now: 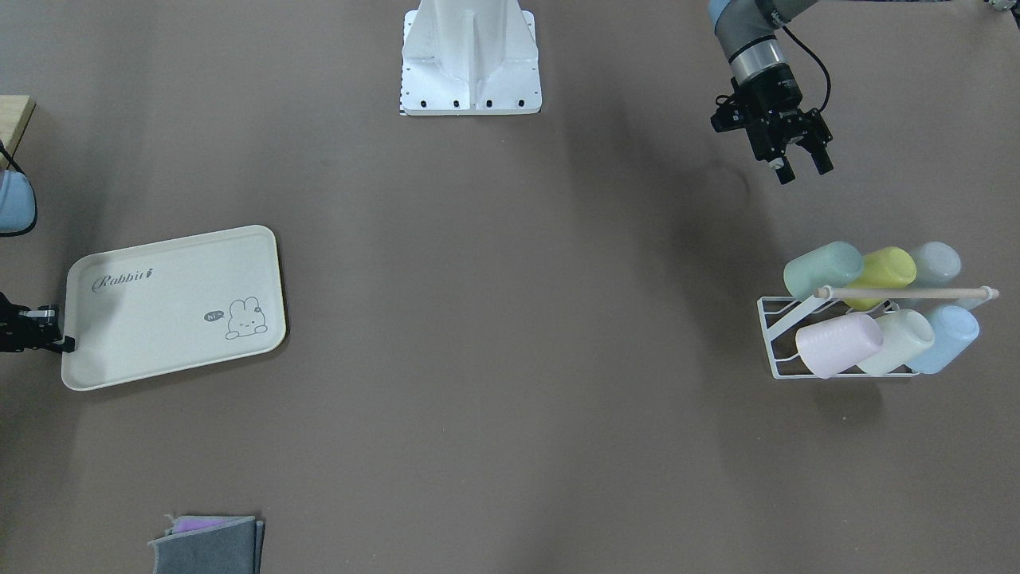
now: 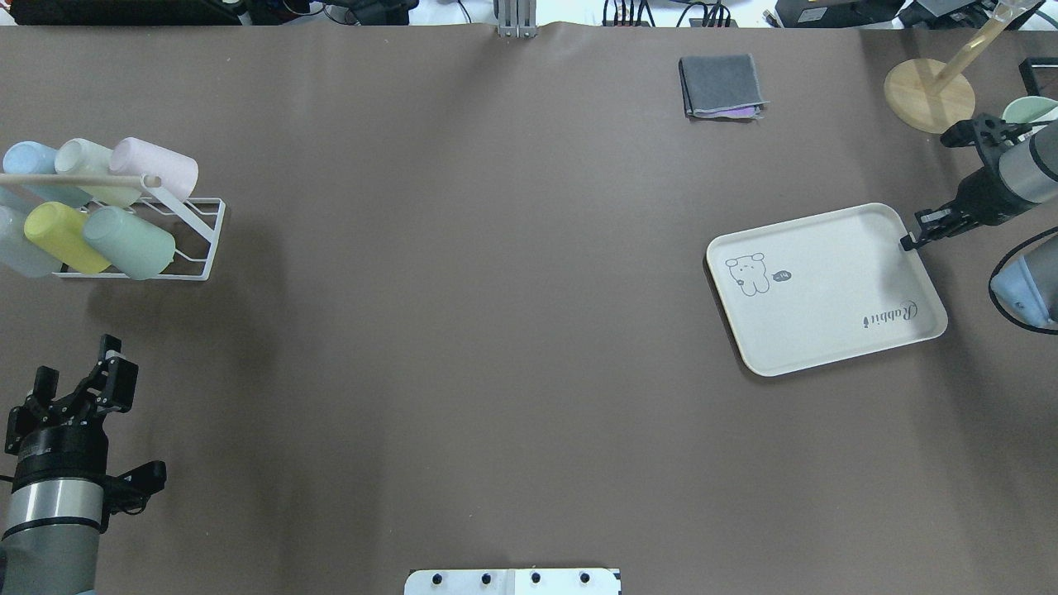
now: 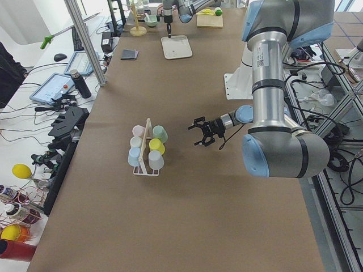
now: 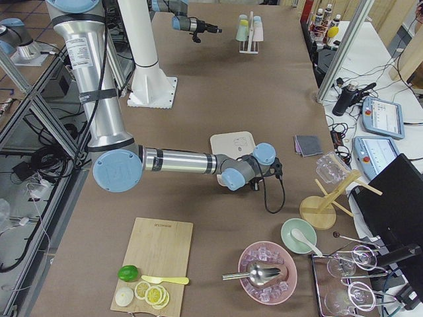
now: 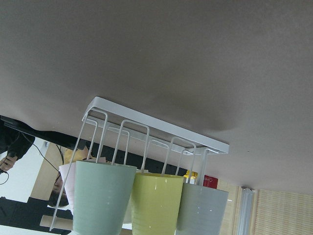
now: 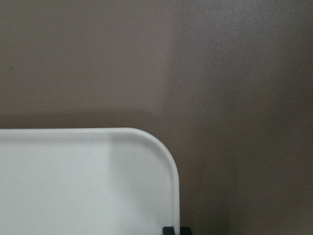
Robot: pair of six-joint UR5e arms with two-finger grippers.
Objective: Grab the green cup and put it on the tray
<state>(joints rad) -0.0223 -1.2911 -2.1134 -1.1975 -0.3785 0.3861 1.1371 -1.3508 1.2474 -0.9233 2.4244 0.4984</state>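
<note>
Now the left hand (image 1: 805,171), spread and empty, hovers short of the rack (image 2: 211,221) by the surface's left edge. The green cup (image 2: 128,242) leans at its inner end; probably best drawn off along its prong, sparing the yellow cup (image 2: 62,237). The right hand (image 2: 909,241) is at the tray (image 2: 826,330) rim; its grip is closed on it.
</note>
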